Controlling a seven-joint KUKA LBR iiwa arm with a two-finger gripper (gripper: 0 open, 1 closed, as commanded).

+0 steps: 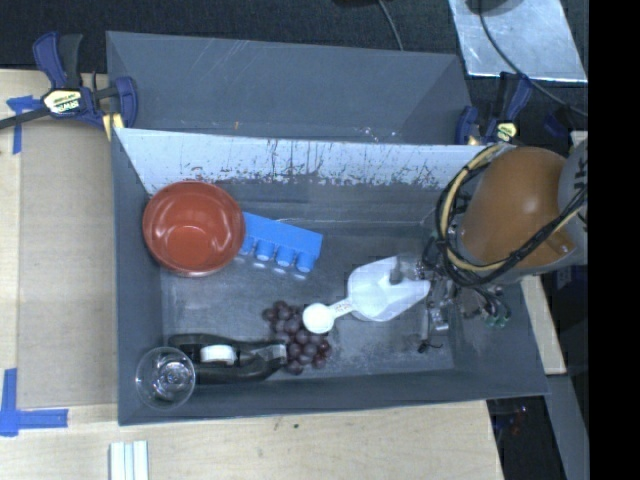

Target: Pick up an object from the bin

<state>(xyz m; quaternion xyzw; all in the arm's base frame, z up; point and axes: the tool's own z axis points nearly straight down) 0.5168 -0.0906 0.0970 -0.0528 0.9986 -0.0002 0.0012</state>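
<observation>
Gripper [434, 316] low at bin's right, just beside wide end of white plastic scoop [378, 294] lying mid-floor. Gripper opening: cannot tell. Scoop likely light, stiff, slick; take thin bowl wall. Purple grapes [298, 340] crowd handle tip.

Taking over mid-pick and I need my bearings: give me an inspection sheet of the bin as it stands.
Surface: grey bin floor, scuffed.
Job's things: white scoop mid-bin, nearest the gripper.
Clutter: red bowl and blue block at the back left; purple grapes, black tool and clear glass along the near side.
Gripper: gripper low by the scoop's right end; no grasp visible.
Cables: black cables looped round the orange wrist cover.
Surroundings: nothing seen in the arm's way.
</observation>
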